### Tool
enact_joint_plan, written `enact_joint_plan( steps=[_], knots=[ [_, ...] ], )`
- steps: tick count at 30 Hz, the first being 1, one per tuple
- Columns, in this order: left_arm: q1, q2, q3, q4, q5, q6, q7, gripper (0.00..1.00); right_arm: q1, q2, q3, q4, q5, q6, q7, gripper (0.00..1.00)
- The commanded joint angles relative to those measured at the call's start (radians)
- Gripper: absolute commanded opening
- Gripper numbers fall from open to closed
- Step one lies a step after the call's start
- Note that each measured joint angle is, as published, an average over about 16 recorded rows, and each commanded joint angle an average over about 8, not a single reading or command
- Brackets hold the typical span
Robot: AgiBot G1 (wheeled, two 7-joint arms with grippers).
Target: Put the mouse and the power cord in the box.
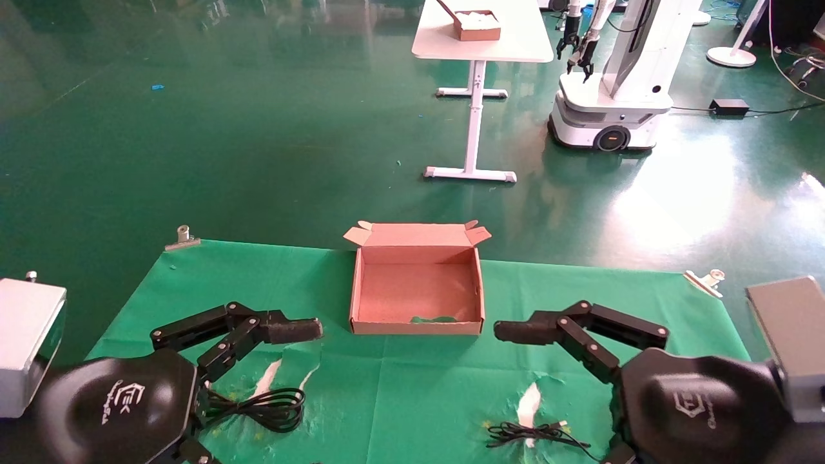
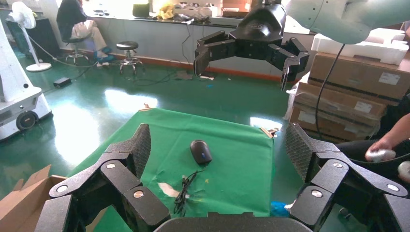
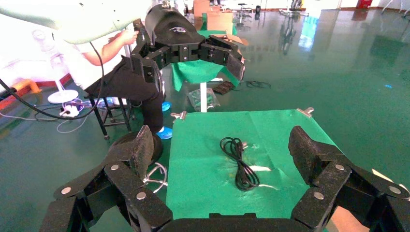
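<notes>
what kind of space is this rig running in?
Most likely a robotics lab or test hall: glossy green floor, a second wheeled robot parked by a white table, stacked cartons. The box sits open on the green cloth.

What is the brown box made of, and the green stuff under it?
The box looks like plain brown cardboard: dull surface, folded flaps. The green cover looks like thin cloth or paper, probably: it has creases and torn spots showing white. I can't tell which for sure.
</notes>
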Motion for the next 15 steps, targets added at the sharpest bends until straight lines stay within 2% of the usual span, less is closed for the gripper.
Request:
enact_joint_plan(
  steps=[1,15],
  knots=[
    [0.0,0.0,0.0,0.0,0.0,0.0,0.0,1.0,0.0,0.0,0.0,0.0,0.0,0.0,0.0,1.0],
    [0.002,-0.002,0.004,0.001,0.007,0.0,-0.001,1.0,-0.003,0.006,-0.003,0.003,-0.014,-0.001,-0.005,1.0]
  ],
)
